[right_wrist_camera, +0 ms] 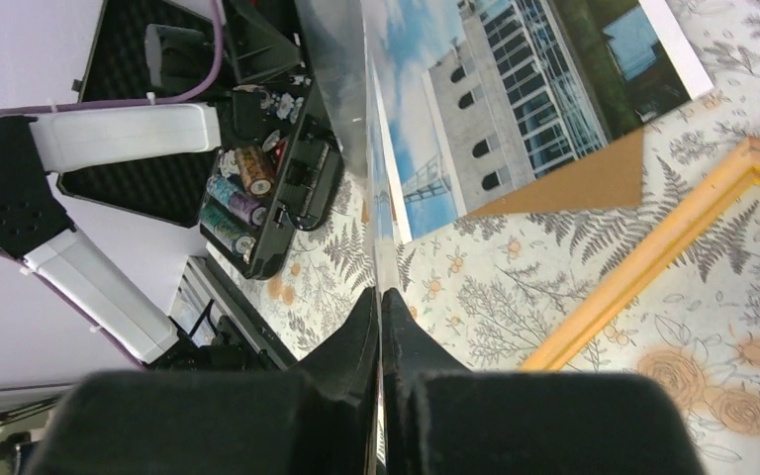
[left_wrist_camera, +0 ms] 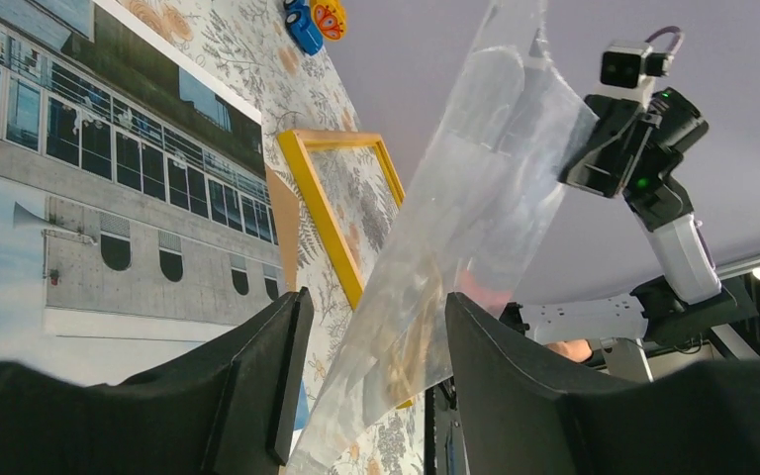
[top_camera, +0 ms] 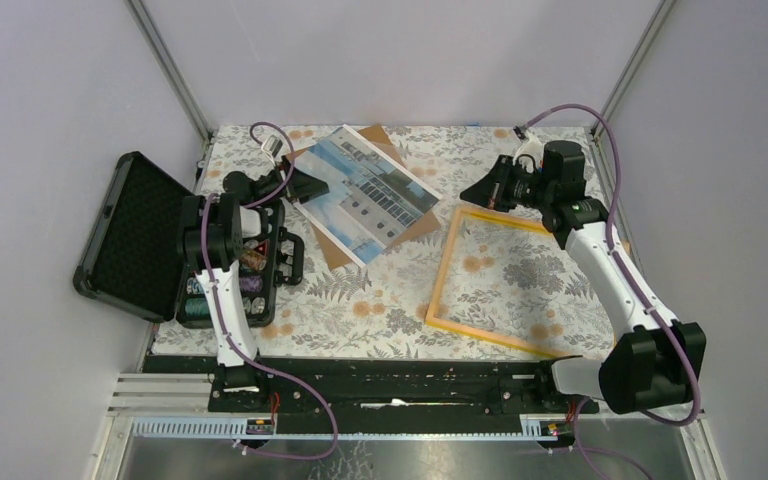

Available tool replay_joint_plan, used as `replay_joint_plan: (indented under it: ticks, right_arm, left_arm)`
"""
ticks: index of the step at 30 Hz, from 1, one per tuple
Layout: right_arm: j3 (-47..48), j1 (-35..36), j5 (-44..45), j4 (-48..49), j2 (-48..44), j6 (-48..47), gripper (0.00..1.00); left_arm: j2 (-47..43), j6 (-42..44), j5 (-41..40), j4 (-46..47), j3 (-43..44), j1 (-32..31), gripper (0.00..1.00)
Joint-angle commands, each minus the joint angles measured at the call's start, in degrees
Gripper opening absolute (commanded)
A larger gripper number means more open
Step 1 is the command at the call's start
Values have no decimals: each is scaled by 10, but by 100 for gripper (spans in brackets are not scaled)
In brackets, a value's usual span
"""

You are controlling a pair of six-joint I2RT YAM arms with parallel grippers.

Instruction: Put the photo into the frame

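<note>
While our right gripper [right_wrist_camera: 380,307] pinches a clear sheet [left_wrist_camera: 475,178], our left gripper [left_wrist_camera: 376,307] has its fingers apart around it. We see the photo [top_camera: 365,195] lying on a brown board [top_camera: 332,252], near the flat-lying frame [top_camera: 442,265].

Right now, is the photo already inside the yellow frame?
No, the photo lies on the brown board, apart from the frame.

lab test booth, white walls [top_camera: 40,90], metal rails [top_camera: 165,62]

Backing board [top_camera: 418,230] mostly hidden beneath photo [top_camera: 365,190], itself cropped in left wrist view; black case [top_camera: 125,240] contents include coloured rolls.
</note>
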Motion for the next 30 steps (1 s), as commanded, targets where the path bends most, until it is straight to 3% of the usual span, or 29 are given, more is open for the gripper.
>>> replay_joint_plan:
  ticks: [1,14,30]
  right_arm:
    - [-8,-27,-42,50,12,22,0]
    - [0,-96,-128,92,73,82,0]
    - [-12,-136,-145,72,106,63,0]
  left_arm:
    - [-21,-7,16,67,9,-1,58]
    - [12,-27,18,72,37,-27,59]
    - [7,-31,18,65,38,-16,27]
